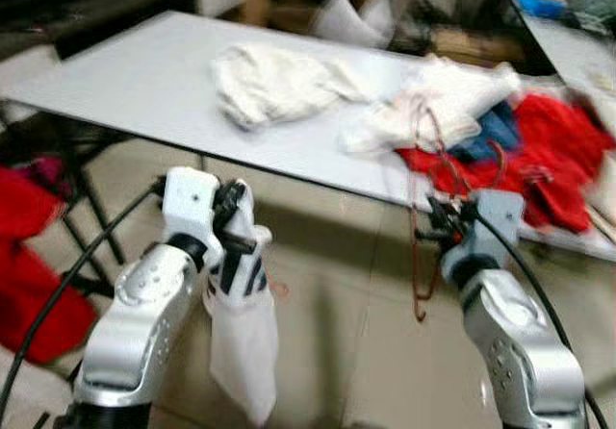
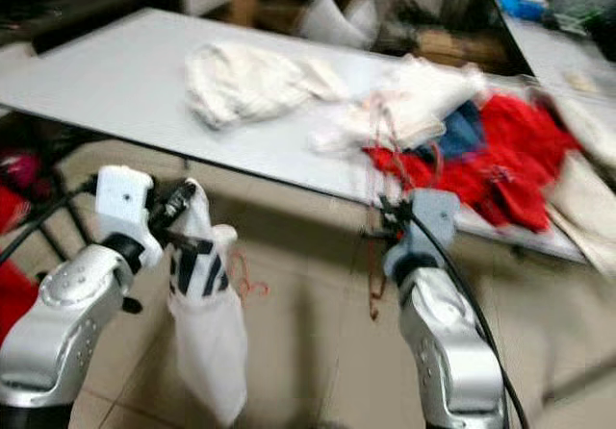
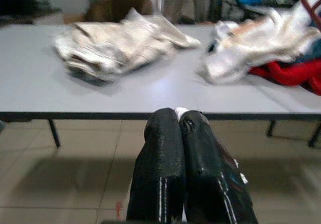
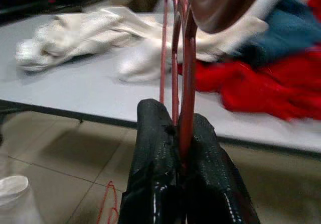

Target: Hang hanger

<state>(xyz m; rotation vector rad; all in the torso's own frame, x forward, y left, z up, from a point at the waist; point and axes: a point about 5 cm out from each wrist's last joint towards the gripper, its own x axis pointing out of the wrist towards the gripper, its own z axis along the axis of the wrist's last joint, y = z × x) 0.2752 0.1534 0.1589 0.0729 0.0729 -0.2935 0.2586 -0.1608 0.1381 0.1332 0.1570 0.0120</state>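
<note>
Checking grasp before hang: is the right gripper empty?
No, the right gripper is shut on the red hanger, whose wire runs up between its fingers.

The whole head view is smeared by motion, so the heap of red, blue and white clothes (image 1: 500, 136) at two o'clock on the long grey table (image 1: 135, 83) blurs together, its pieces hard to separate. The thin dark-red wire hanger (image 4: 183, 58) runs off the wrist picture's edge, its hook partly out of frame. The white cloth garment (image 1: 241, 342) hangs from the left gripper (image 3: 180, 114) fingertips in the head view. Boxes and clutter (image 1: 327, 6) at twelve o'clock are too blurred to identify.
</note>
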